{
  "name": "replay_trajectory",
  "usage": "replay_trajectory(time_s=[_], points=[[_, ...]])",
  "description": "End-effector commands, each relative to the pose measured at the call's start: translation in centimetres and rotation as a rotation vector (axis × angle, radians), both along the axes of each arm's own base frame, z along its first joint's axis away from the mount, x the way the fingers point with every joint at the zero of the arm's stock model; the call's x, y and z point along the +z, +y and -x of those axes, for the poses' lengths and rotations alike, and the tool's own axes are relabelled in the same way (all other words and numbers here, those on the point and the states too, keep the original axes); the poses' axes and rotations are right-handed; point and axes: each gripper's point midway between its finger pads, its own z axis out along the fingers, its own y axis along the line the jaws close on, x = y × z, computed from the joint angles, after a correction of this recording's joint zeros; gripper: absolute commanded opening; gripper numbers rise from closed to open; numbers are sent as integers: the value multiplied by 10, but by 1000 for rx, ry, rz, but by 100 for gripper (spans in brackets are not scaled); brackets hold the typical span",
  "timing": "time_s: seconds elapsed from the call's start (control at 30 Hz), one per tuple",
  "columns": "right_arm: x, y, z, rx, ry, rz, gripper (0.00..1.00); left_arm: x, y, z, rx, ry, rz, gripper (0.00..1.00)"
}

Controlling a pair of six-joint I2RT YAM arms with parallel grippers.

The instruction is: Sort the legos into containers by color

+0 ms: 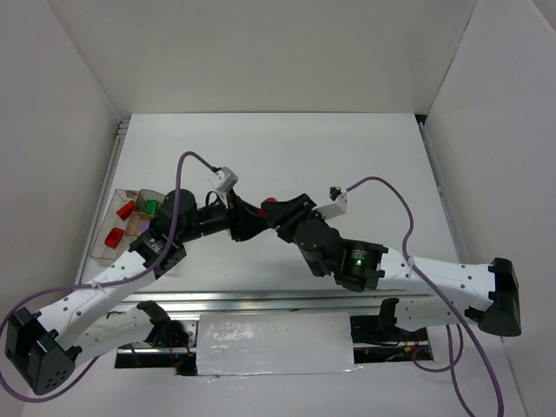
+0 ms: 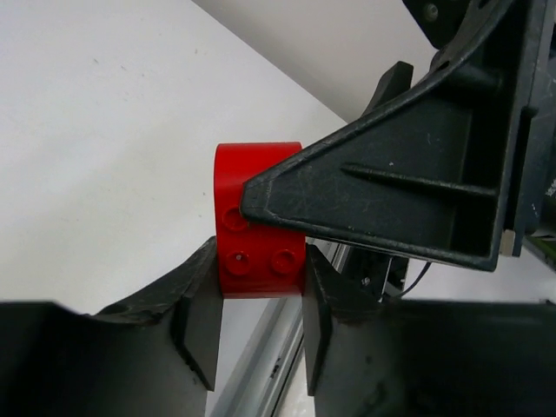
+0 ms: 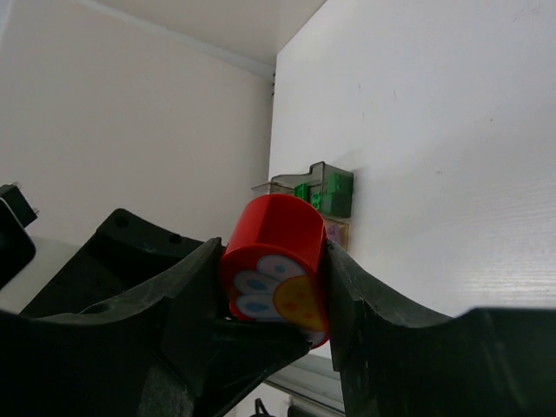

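Note:
A red rounded lego [image 1: 270, 201] with a printed end is held above the table's middle, where both grippers meet. My left gripper [image 1: 254, 214] pinches its studded end [image 2: 248, 187] between its fingertips [image 2: 201, 300]. My right gripper [image 1: 280, 211] clamps its rounded sides [image 3: 282, 228] between its pads [image 3: 347, 304]. The smoky containers [image 1: 119, 193] stand at the left edge and hold two red legos [image 1: 127, 208], a green lego [image 1: 151, 207] and a purple one [image 1: 135, 228]. In the right wrist view the containers [image 3: 314, 170] show green legos [image 3: 337, 193].
A metal rail [image 1: 261, 301] runs along the table's near edge. White walls enclose the left, back and right sides. Purple cables [image 1: 184, 165] loop above both arms. The left arm's wrist [image 1: 161, 248] sits beside the containers.

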Motion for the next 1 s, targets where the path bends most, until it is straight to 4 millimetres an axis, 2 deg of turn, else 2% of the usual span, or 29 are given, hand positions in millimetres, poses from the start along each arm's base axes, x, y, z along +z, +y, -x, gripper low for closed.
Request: replay_trajectory(time_s=[0.0, 0.03, 0.07, 0.1, 0.13, 0.17, 0.2, 0.23, 0.27, 0.33, 0.37, 0.4, 0.43, 0.47, 0.5, 0.53, 0.57, 0.63, 0.67, 0.7, 0.73, 0.77, 0.87, 0.97], points=[[32, 9, -1, 13, -54, -60, 0, 28, -6, 1, -36, -80, 47, 40], [37, 12, -1, 21, -65, -76, 0, 26, -6, -1, -25, -75, 37, 33], [37, 15, 1, 37, -66, -72, 0, 23, -5, -4, -9, -50, 14, 13], [35, 16, 1, 44, -66, -67, 3, 22, -3, -9, 21, -44, -3, 1], [36, 14, 2, 49, -73, -70, 12, 24, 3, -21, 96, -42, -15, 0], [41, 10, 0, 46, -87, -93, 53, 22, 8, -27, 141, -36, -31, 0], [30, 5, -1, 40, -81, -83, 77, 12, 15, -31, 184, -15, -74, 0], [35, -6, -1, 25, -86, -112, 94, 12, 22, -36, 228, -17, -89, 0], [27, -16, -6, -1, -82, -99, 100, 8, 36, -49, 328, -20, -117, 0], [31, -41, -11, -55, -85, -104, 100, -12, 61, -59, 467, 25, -216, 0], [20, -53, -14, -85, -74, -67, 100, -19, 95, -79, 691, 36, -274, 0], [14, -68, -20, -129, -72, -42, 100, -27, 118, -87, 834, 82, -301, 0], [18, -87, -21, -171, -85, -42, 100, -40, 149, -85, 971, 143, -395, 0], [2, -98, -22, -194, -72, 1, 100, -53, 176, -89, 1109, 190, -474, 0], [-2, -112, -27, -229, -74, 16, 100, -55, 229, -91, 1364, 243, -497, 0], [2, -125, -23, -237, -94, 15, 100, -65, 258, -81, 1450, 314, -622, 0], [-8, -133, -22, -246, -94, 37, 100, -65, 303, -77, 1607, 381, -639, 0], [-7, -148, -20, -263, -121, 28, 100, -62, 338, -74, 1718, 409, -659, 0], [-16, -151, -19, -263, -120, 42, 99, -61, 361, -72, 1790, 418, -649, 0], [-19, -152, -18, -258, -123, 45, 100, -66, 368, -73, 1756, 407, -697, 0], [-16, -156, -17, -259, -135, 30, 100, -65, 371, -78, 1725, 387, -703, 0], [-22, -154, -15, -239, -133, 42, 99, -59, 380, -87, 1696, 336, -733, 0], [-26, -150, -12, -200, -144, 57, 100, -58, 384, -98, 1600, 286, -826, 0], [-30, -145, -11, -165, -151, 93, 99, -70, 386, -107, 1477, 248, -905, 0]])
